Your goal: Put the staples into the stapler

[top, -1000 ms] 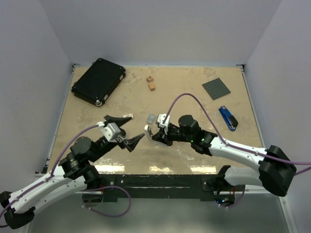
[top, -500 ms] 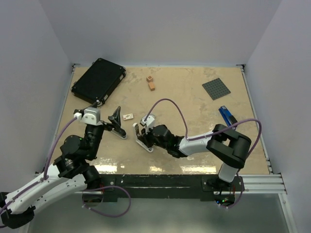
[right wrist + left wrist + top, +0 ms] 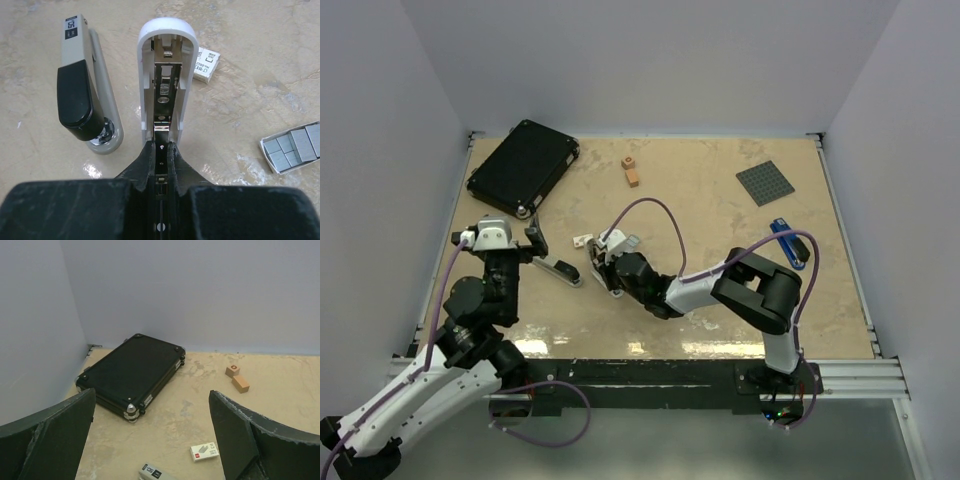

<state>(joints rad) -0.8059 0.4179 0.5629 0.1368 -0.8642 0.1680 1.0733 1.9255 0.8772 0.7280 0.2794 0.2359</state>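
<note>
Left gripper [image 3: 151, 410]: jaws spread wide with nothing between them, facing the black case [image 3: 132, 372] at upper left.
Right gripper [image 3: 161, 148]: clenched on the metal rail of the white bar [image 3: 162, 75], centre frame.
Stapler [image 3: 82, 100]: flat on the table, left of the white bar, with a narrow gap between their edges.
Staples [image 3: 292, 147]: in an open box at the right edge, well apart from the stapler.
Open room: bare table [image 3: 720, 215] in the right half of the top view.

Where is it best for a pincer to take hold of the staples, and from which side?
Take one grey block of the staples across its two long sides, coming straight down from above. The blocks lie flat in a shallow open white tray, whose walls would likely block a sideways approach.
</note>
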